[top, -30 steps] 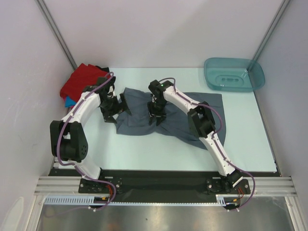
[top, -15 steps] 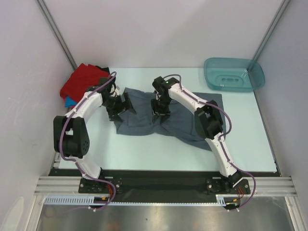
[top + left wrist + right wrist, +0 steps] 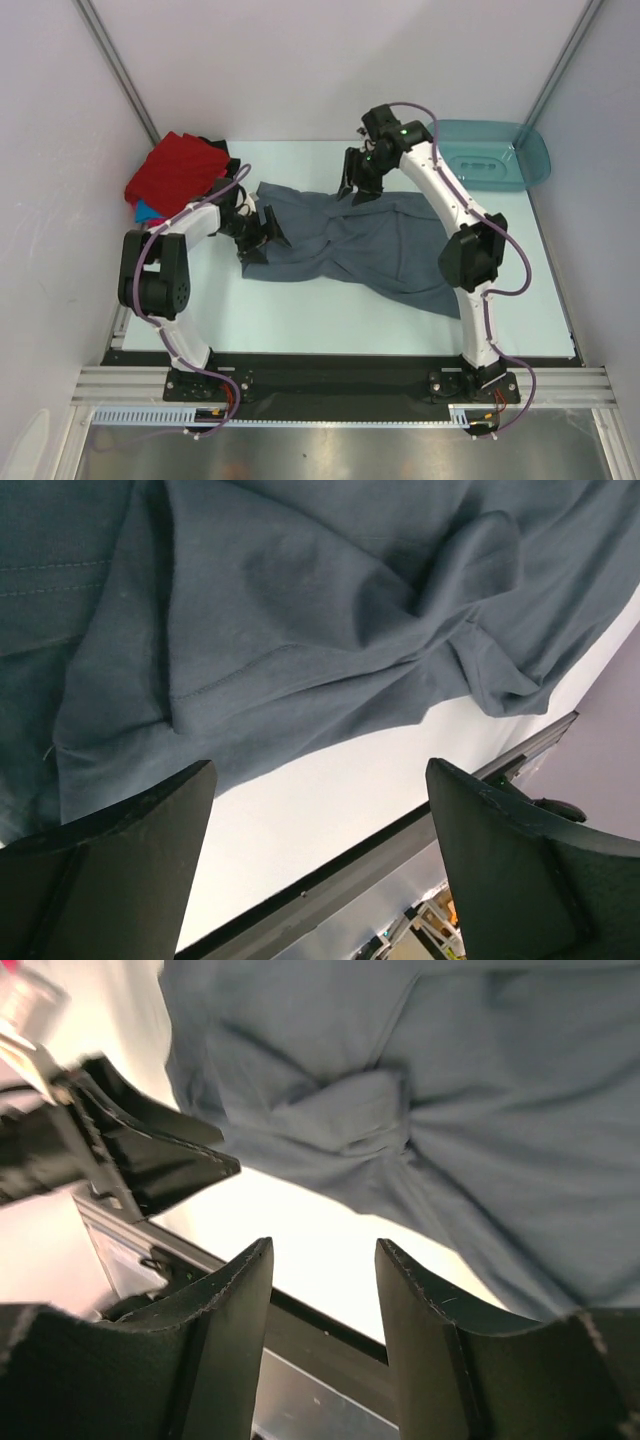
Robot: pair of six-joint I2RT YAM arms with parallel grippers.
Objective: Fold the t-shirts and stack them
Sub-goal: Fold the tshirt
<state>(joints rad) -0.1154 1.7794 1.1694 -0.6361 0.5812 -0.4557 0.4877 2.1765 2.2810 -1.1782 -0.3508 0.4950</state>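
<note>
Plain slate grey-blue t-shirt (image 3: 350, 240), red t-shirt (image 3: 175, 167), bright blue t-shirt (image 3: 146, 211), teal tub (image 3: 490, 160), pale mint table (image 3: 520, 270).

Crumpled slate t-shirt (image 3: 385, 250) on pale table (image 3: 300, 312)

1. Slate grey-blue t-shirt (image 3: 370, 245)
   - Spread unfolded across the middle of the table (image 3: 300, 310), running from the left centre towards the near right.
   - Flat and fairly smooth over the right half; bunched into ridges and creases on the left.
   - Stitched hem line visible along one turned-over edge in the left wrist view.
   - Small gathered knot of cloth near the front edge.
2. Red t-shirt (image 3: 175, 165)
   - Topmost in a loose pile at the far left corner, rumpled.
3. Bright blue t-shirt (image 3: 148, 211)
   - Under the red one; only a narrow near edge showing.
4. Black t-shirt (image 3: 213, 146)
   - At the far side of the same pile, mostly covered.
</note>
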